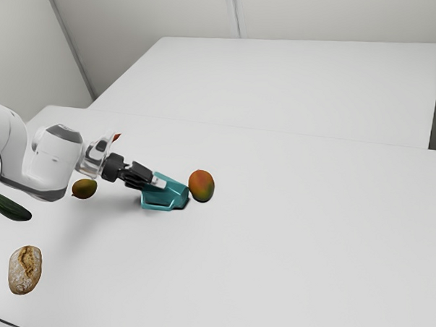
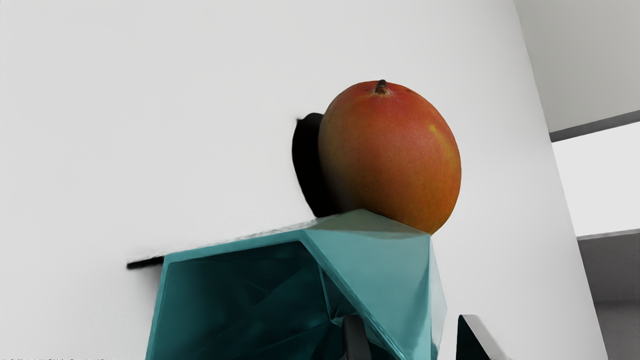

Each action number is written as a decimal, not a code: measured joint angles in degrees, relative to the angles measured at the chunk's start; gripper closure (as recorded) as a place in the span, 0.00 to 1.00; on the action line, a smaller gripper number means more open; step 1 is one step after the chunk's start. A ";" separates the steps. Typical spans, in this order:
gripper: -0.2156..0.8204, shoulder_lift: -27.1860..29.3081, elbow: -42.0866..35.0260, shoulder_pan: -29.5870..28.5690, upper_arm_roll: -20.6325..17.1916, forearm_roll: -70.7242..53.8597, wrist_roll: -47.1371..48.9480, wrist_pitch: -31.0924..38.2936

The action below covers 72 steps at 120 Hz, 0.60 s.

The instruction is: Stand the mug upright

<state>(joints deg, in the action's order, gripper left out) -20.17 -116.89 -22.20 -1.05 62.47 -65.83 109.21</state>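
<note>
Gripper (image 2: 408, 317) stands open astride the wall of the teal mug (image 2: 382, 270): one finger (image 2: 356, 337) reaches into the mouth, the other finger (image 2: 469, 340) stands outside with a gap between it and the wall. The mug lies on its side on the table (image 1: 272, 245), mouth toward the gripper, so it is not upright. If the jaws close on this slanting, faceted wall, they may catch it only by an edge, and the mug could swivel or slip as it is raised. Closing off-centre could also drag it sideways before it is held. Just past its far end sits a red-orange mango (image 2: 390, 155), touching or nearly so; I cannot tell which. Pushing forward, or swinging the base down without lifting away, would likely nudge that fruit, which could roll or prop the base at a tilt. Lowered short of vertical, the mug could tip back over once let go.

Back along the arm (image 1: 52, 156) lie a greener mango (image 1: 84, 189) and a cucumber (image 1: 8, 206), with a crusty loaf (image 1: 25, 269) well apart from them. Their table is matte white and flat, offering little to stop a round thing rolling. Beyond it spreads another pale surface (image 1: 301, 87), and behind that stand plain light-grey walls (image 1: 340, 17).
</note>
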 joint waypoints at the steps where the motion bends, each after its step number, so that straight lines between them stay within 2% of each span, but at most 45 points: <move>1: 0.73 -0.01 0.00 -0.01 0.00 0.00 -0.02 0.00; 9: 0.80 -0.04 -0.02 -0.04 0.00 0.00 -0.16 0.03; 22: 0.85 -0.05 -0.03 -0.17 -0.01 -0.04 -0.32 0.15; 72: 0.95 2.30 -0.33 -0.62 -0.01 -0.16 -0.68 0.38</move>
<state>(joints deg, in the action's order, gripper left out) -17.88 -117.21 -22.83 -1.06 62.31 -66.51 109.59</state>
